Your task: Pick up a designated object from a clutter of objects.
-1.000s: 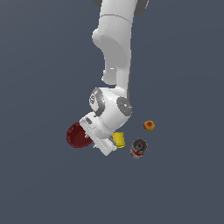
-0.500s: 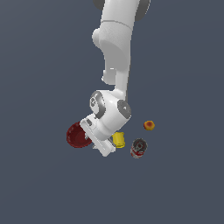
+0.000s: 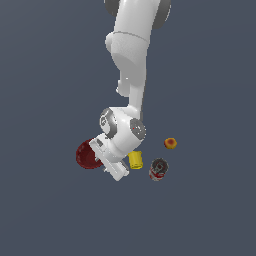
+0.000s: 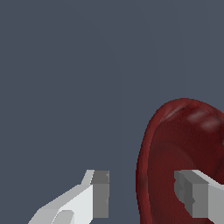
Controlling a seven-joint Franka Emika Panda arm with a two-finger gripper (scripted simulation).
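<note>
Spread wide, my gripper (image 4: 141, 197) straddles the rim of the dark red bowl (image 4: 183, 153): in the wrist view one finger (image 4: 99, 192) stands outside the rim over bare grey floor (image 4: 65, 65), and the other finger (image 4: 192, 194) sits over the bowl's glossy inside. I cannot tell whether either finger touches the bowl. In the exterior view my white arm (image 3: 131, 65) reaches down and the hand hides part of the bowl (image 3: 86, 154), which shows at the exterior view's left of my wrist, resting on the floor. Just to the exterior view's right of my hand lies the yellow cup (image 3: 135, 159), then the red-white can (image 3: 158, 169), and a little farther off the orange-red fruit (image 3: 170, 143), each apart from the bowl.
</note>
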